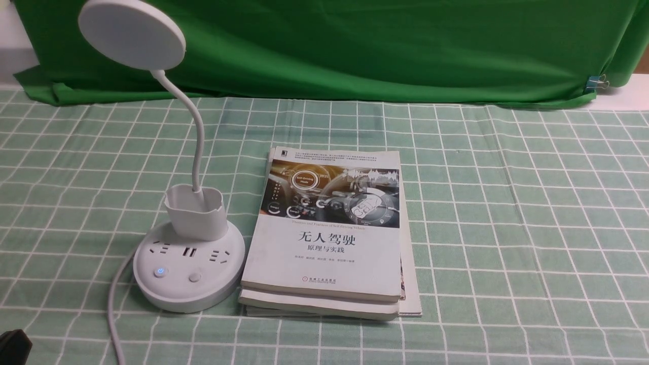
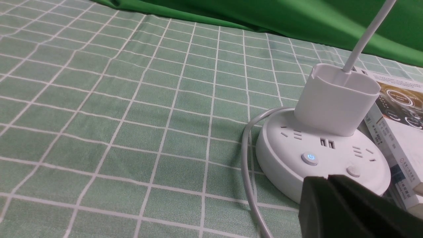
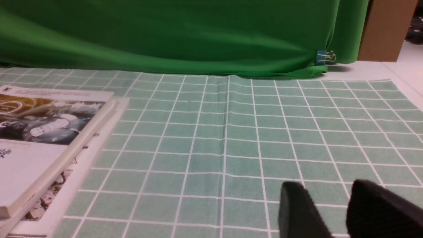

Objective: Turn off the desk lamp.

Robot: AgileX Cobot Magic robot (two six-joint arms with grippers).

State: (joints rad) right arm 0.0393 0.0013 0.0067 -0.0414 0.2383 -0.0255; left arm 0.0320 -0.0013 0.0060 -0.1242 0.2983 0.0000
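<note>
The white desk lamp (image 1: pixel 188 263) stands at the front left of the table. Its flat disc head (image 1: pixel 132 34) rises on a thin bent neck above a small cup holder (image 1: pixel 195 212). On the round base, the left button (image 1: pixel 160 271) glows blue and the right button (image 1: pixel 194 277) is plain. My left gripper (image 2: pixel 328 177) is shut and empty, above the table, well to the left of the base (image 2: pixel 290 155). A dark corner of it shows at the front view's lower left (image 1: pixel 14 345). My right gripper (image 3: pixel 325 186) is open and empty above bare cloth.
A stack of books (image 1: pixel 329 233) lies right beside the lamp base, also in the right wrist view (image 3: pixel 46 138). The lamp's white cord (image 1: pixel 114 304) runs off the front edge. A green backdrop (image 1: pixel 355 45) hangs at the back, over the green checked tablecloth (image 1: pixel 507 213).
</note>
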